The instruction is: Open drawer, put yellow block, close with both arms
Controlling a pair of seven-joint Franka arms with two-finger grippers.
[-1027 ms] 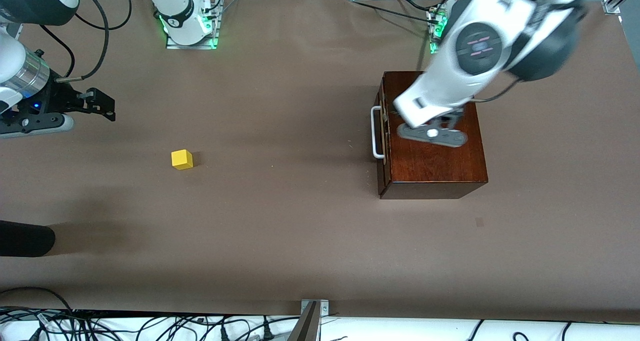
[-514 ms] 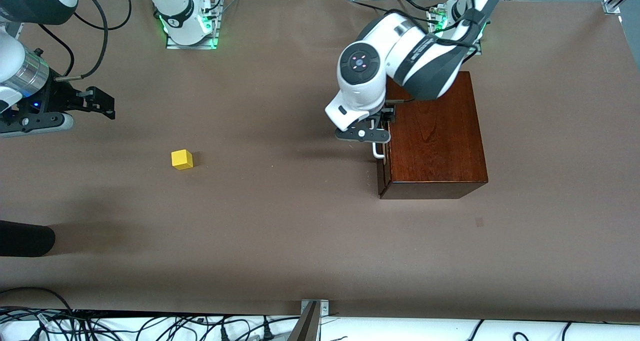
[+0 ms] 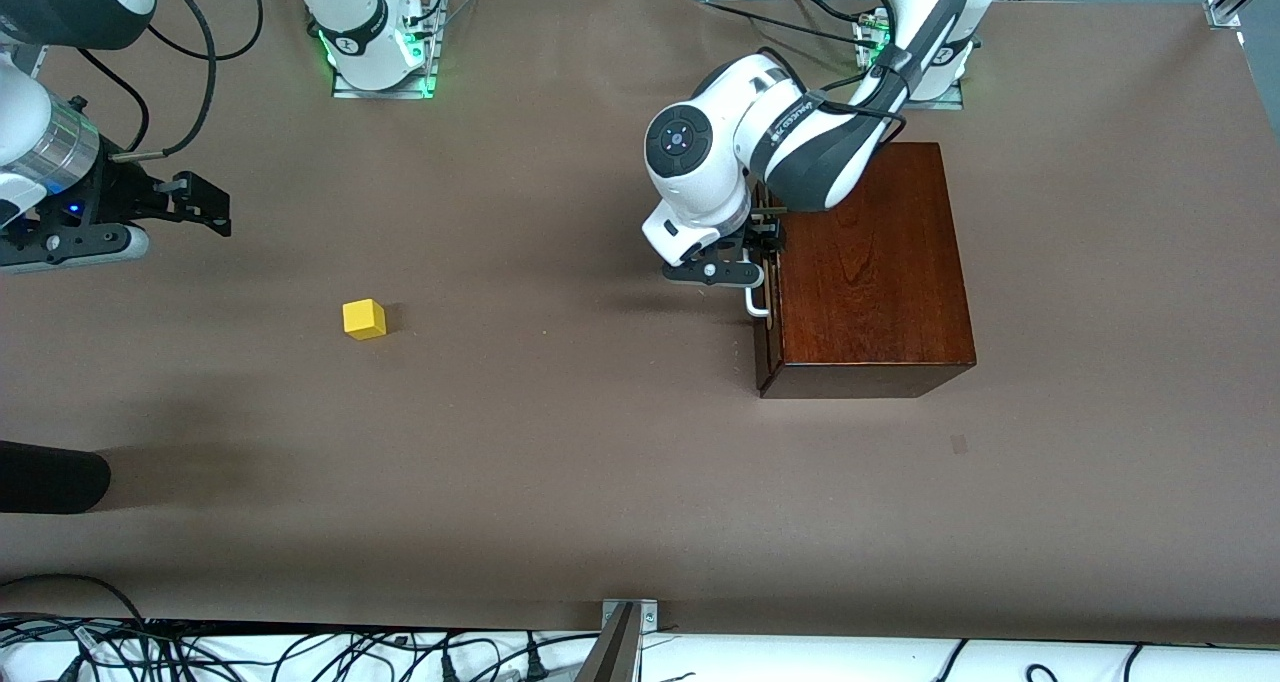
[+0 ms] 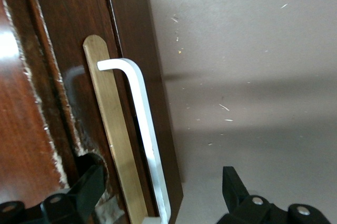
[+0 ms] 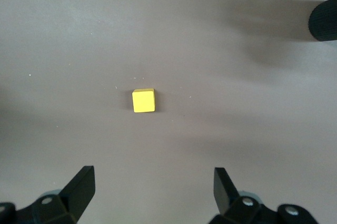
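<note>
Two arms are over the brown table (image 3: 560, 462), and only one is at the work. Starting at the right arm's end, the right gripper (image 3: 205, 212) hangs in the air with its black fingers (image 5: 79, 187) spread wide and nothing between them; this arm waits. The yellow block (image 3: 364, 319) sits alone on the table below it, nearer the front camera than the gripper's fingertips and well apart from them; in the right wrist view the block (image 5: 144, 100) lies out ahead of the spread fingers, centred between them. A dark rounded object (image 3: 50, 477) pokes in at the table's edge on that same end, nearer the front camera than the block.

Moving along toward the left arm's end, there is a long stretch of bare table, then the left gripper (image 3: 735, 267), lowered right at the front of the dark wooden box (image 3: 870, 262). Its jaws stand apart, one finger (image 4: 87, 184) above the box's front edge, the other (image 4: 234, 182) out over the table, with the white handle (image 4: 145, 129) passing between them. I cannot tell whether either finger touches the handle. The drawer is pushed in, flush with the box.
</note>
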